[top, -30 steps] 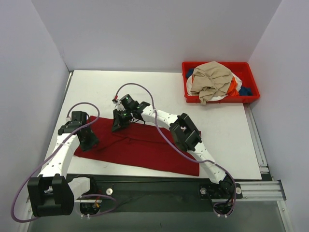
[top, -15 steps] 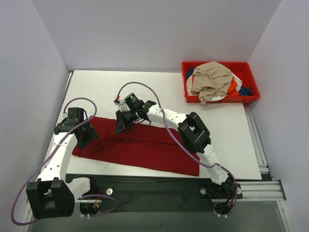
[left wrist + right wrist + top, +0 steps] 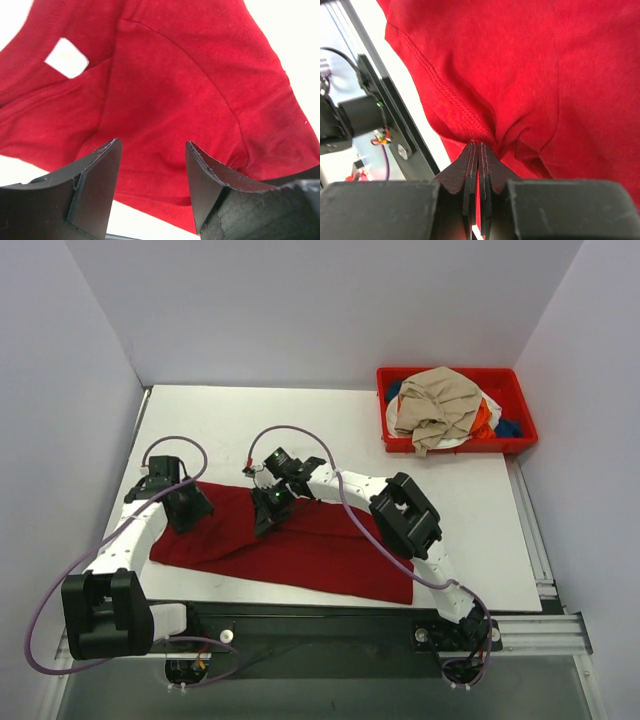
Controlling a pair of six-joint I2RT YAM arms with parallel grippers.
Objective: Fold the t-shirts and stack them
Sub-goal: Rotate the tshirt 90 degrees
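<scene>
1. Although it lies mostly flat, the plain dark red cloth t-shirt (image 3: 320,550) is bunched and creased at its left end. It is spread across the near half of the flat white table (image 3: 200,420), just ahead of the arm bases.
2. Its small white neck label (image 3: 66,58) shows in the left wrist view, up and to the left of the fingers.
3. The right gripper (image 3: 268,512) sits over the body of the shirt, left of the middle. In the right wrist view its jaws are pressed fully together on a pinched fold of the red cloth, just beside a double-stitched hem (image 3: 445,90).
4. The left gripper (image 3: 190,512) is at the shirt's far left corner. Its two black fingers (image 3: 95,185) stand well apart with nothing clamped between them, and the red cloth shows beyond the gap. Whether the tips touch the cloth cannot be told.
5. The rectangular red plastic bin (image 3: 470,446) rests at the table's far right corner, well apart from the red shirt.
6. A crumpled tan cloth shirt (image 3: 435,405) tops the heap inside it, one part draped over the near wall.
7. Orange cloth (image 3: 484,420), white cloth (image 3: 492,395) and blue cloth (image 3: 508,427) show beneath the tan shirt on its right side.
</scene>
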